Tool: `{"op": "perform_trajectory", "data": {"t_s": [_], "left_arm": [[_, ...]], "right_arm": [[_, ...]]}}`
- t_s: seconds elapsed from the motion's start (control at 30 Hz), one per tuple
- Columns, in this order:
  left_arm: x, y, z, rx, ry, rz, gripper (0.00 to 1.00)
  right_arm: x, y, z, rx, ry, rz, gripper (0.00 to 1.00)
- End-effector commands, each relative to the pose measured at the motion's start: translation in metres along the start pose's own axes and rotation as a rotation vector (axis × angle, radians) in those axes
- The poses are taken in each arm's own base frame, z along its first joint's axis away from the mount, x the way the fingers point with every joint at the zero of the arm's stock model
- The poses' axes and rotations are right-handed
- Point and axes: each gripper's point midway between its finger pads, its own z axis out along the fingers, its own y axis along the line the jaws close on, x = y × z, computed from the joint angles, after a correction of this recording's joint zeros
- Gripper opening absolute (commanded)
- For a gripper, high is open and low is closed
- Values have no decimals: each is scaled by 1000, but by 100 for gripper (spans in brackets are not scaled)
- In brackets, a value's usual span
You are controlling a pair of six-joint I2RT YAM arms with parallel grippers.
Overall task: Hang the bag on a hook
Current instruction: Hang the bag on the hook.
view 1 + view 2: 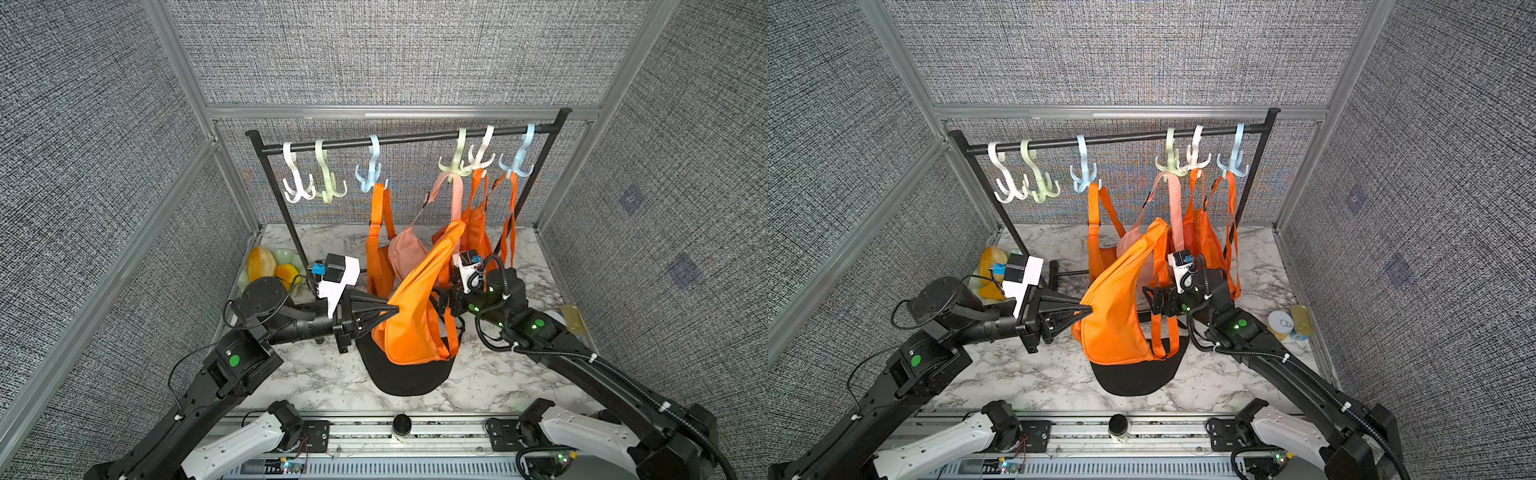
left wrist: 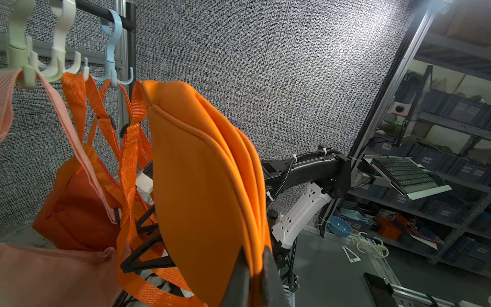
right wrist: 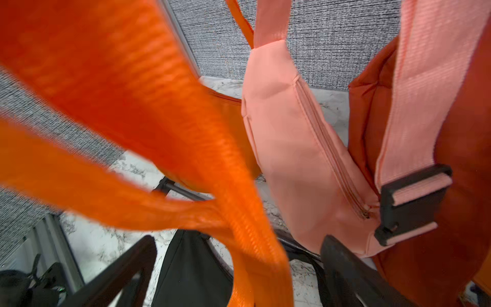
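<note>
Here, the orange bag (image 1: 415, 299) hangs mid-frame above the tabletop (image 1: 316, 374), long axis slanting up toward the hooks (image 1: 370, 174), left jaws clenched on its left edge, right jaws spread wide by its strap (image 1: 453, 336).

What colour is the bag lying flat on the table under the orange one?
Black. The flat bag shows best in a top view, beneath the orange bag.

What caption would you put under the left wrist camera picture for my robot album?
Left gripper pinches the orange bag by its edge, holding it up in front of the hook rack.
</note>
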Motion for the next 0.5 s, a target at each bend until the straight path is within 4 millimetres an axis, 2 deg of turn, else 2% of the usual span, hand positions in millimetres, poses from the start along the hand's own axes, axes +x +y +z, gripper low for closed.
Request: {"op": "perform_trajectory", "data": {"t_s": [0.0, 0.07, 0.2, 0.3, 0.47], "left_arm": [[-12, -5, -8, -6, -72, 18, 0], [-12, -6, -12, -17, -78, 16, 0], [-9, -6, -19, -41, -86, 14, 0], [-9, -4, -24, -71, -96, 13, 0], [-13, 0, -37, -146, -127, 28, 0]], "right_arm": [[-25, -13, 4, 77, -113, 41, 98], [-30, -11, 7, 68, -123, 38, 93], [-38, -10, 6, 70, -146, 35, 71], [-45, -11, 0, 80, -169, 35, 48], [-50, -19, -15, 129, -190, 16, 18]]}}
